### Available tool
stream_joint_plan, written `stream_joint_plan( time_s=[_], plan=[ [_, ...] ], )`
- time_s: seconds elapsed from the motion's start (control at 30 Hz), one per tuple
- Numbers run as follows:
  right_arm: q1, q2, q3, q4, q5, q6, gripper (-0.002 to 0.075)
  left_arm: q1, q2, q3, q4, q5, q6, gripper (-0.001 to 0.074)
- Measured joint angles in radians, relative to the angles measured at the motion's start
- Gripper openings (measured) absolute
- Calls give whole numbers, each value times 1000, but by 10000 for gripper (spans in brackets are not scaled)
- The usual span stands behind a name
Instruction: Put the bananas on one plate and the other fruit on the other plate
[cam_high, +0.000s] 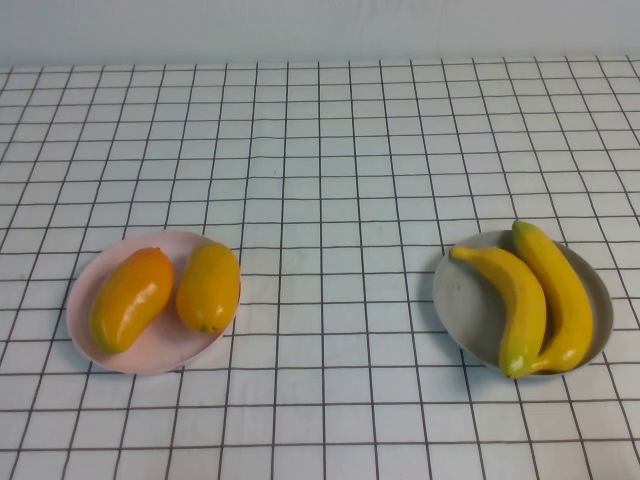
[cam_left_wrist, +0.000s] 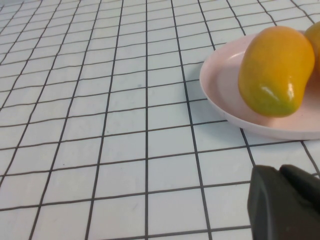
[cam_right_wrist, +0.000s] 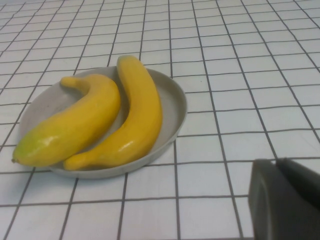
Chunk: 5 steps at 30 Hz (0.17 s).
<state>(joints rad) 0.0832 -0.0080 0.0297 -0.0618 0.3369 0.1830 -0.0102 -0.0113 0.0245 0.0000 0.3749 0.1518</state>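
Two bananas (cam_high: 522, 305) (cam_high: 560, 290) lie side by side on the grey plate (cam_high: 462, 300) at the right. Two mango-like fruits (cam_high: 132, 297) (cam_high: 209, 286) lie on the pink plate (cam_high: 165, 352) at the left. Neither arm shows in the high view. My left gripper (cam_left_wrist: 280, 170) is shut and empty, low over the cloth a little short of the pink plate (cam_left_wrist: 220, 87) and its nearer fruit (cam_left_wrist: 272, 70). My right gripper (cam_right_wrist: 276, 161) is shut and empty, beside the grey plate (cam_right_wrist: 174, 102) with the bananas (cam_right_wrist: 75, 125) (cam_right_wrist: 139, 112).
A white cloth with a black grid (cam_high: 330, 200) covers the whole table. A pale wall (cam_high: 320, 30) runs along the far edge.
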Motion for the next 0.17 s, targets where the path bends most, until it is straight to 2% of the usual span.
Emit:
stream_joint_plan(
  time_s=[0.17],
  plan=[
    [0, 0, 0, 0, 0, 0, -15, 0, 0, 0, 0, 0, 0, -4]
  ],
)
